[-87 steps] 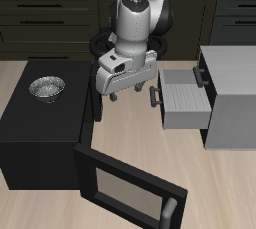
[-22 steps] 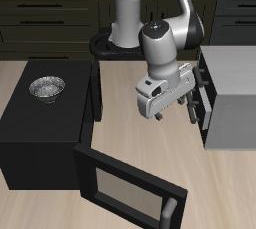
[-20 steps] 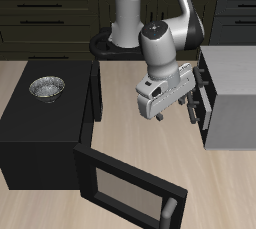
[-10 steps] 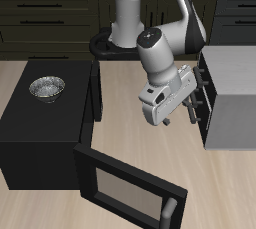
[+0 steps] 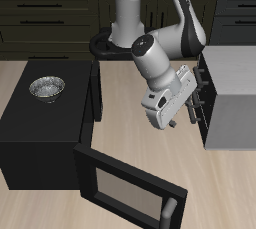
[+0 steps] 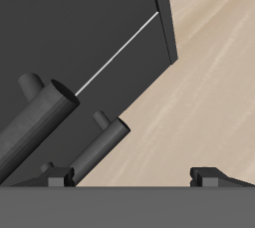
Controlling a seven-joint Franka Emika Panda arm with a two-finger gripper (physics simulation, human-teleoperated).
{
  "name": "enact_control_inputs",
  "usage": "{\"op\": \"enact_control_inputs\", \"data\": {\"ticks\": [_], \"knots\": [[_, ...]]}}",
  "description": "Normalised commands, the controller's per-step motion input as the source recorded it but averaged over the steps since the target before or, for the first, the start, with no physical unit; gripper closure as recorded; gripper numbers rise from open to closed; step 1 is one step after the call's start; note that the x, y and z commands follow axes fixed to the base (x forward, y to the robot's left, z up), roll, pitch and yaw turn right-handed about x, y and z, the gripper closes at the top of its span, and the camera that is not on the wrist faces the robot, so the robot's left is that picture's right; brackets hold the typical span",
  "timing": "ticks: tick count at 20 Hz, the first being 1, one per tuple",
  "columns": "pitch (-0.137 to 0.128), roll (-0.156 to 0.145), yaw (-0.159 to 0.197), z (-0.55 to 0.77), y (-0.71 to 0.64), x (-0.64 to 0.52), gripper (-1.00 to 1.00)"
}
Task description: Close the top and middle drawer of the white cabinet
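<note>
The white cabinet [image 5: 232,91] stands at the table's side, its dark drawer fronts [image 5: 204,101] facing my gripper. The middle drawer is pushed in, its front about level with the cabinet's face. The top drawer is shut too. My gripper [image 5: 178,116] is tilted and hangs just in front of the drawer handles [image 5: 192,101], empty, with its fingers spread. The wrist view shows the dark fronts [image 6: 90,23] with two bar handles [image 6: 42,117] close by, and my gripper [image 6: 134,175] open, touching nothing.
A black microwave [image 5: 40,128] stands across the table with a metal bowl [image 5: 46,88] on top. Its door [image 5: 128,187] hangs open toward the table's front edge. Dark kitchen cabinets [image 5: 50,18] run behind the robot's base.
The middle drawer, pulled far out 4.3 s ago, is now pushed in. In the last second my gripper has tilted and dropped a little lower in front of the drawer handles.
</note>
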Motion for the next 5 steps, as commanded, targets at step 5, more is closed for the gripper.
{"op": "enact_control_inputs", "data": {"ticks": [5], "knots": [[0.023,0.024,0.001,-0.09,0.11,-0.07,-1.0]]}}
